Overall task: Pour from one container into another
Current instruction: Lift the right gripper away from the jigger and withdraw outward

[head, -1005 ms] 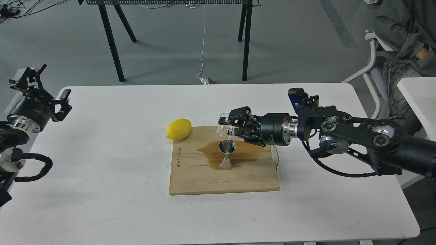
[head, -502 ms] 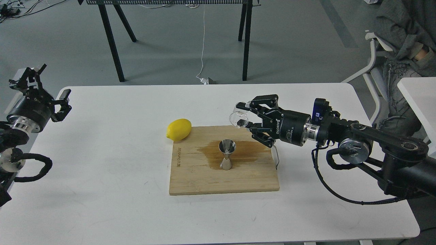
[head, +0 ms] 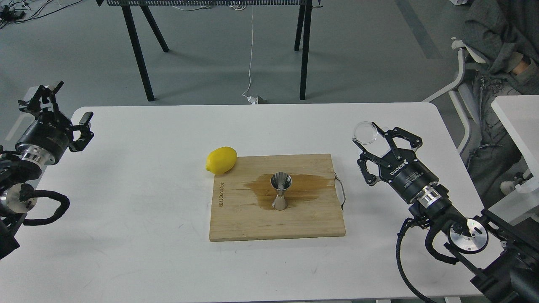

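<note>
The steel hourglass jigger [head: 281, 191] stands upright in the middle of the wooden board [head: 236, 219], on a dark wet stain. Off the board's right side, over the white table, my right gripper [head: 371, 136] is shut on the clear glass cup [head: 365, 132]. The cup is tipped so its round mouth faces up towards the head view. Far out at the left table edge, my left gripper [head: 67, 105] is open with nothing in it.
A yellow lemon [head: 221, 160] lies at the board's back left corner. The white table [head: 126, 252] carries the board. A seated person [head: 501, 46] and a second white table [head: 518, 122] are at the right. Black table legs [head: 137, 50] stand behind.
My right arm swung the glass cup away from above the jigger, to the right and off the board, turning the gripper to point away from me. The left gripper shifted slightly.
</note>
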You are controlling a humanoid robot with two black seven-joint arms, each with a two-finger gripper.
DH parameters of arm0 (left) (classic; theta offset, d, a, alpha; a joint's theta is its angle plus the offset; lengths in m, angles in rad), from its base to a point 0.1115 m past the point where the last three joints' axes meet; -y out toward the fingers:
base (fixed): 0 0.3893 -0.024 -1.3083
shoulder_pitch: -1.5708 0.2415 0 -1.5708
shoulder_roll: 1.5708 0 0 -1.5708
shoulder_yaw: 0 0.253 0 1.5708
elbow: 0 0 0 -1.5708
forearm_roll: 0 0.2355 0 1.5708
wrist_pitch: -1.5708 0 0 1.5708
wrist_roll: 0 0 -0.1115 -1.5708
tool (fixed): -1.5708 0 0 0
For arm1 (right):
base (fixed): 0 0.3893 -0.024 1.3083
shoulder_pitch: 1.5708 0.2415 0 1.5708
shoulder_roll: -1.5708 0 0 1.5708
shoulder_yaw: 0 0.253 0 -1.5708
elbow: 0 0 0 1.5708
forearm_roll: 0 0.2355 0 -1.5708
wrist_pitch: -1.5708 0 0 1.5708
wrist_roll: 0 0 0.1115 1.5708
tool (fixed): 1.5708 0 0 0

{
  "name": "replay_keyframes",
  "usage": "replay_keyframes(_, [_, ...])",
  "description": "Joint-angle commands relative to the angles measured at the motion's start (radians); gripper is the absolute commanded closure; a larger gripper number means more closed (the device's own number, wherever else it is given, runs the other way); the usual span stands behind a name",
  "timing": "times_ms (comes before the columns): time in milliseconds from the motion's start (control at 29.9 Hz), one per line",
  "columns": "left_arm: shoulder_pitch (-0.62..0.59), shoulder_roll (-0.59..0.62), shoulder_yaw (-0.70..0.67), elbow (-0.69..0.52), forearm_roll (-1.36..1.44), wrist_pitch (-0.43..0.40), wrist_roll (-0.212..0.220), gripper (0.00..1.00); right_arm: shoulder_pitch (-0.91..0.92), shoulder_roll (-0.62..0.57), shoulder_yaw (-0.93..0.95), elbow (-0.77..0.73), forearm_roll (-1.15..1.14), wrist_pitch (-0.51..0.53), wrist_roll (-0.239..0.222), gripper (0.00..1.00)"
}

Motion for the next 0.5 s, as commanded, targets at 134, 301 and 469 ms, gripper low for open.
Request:
replay_keyframes(134, [0.013,0.000,0.000,0.000,0.000,0.000,0.000,0.00,-0.083,0.009,0.030,-0.114,0.151,0.000,0.003,0.56])
replay_keyframes(301, [0.045,0.000,0.000,0.000,0.002,0.000,0.000,0.00,-0.086,0.035,0.028,-0.224,0.211,0.000,-0.005,0.56])
replay_keyframes(469, [0.053,0.000,0.000,0.000,0.002,0.000,0.000,0.00,-0.085,0.073,0.022,-0.301,0.243,0.000,-0.013,0.56])
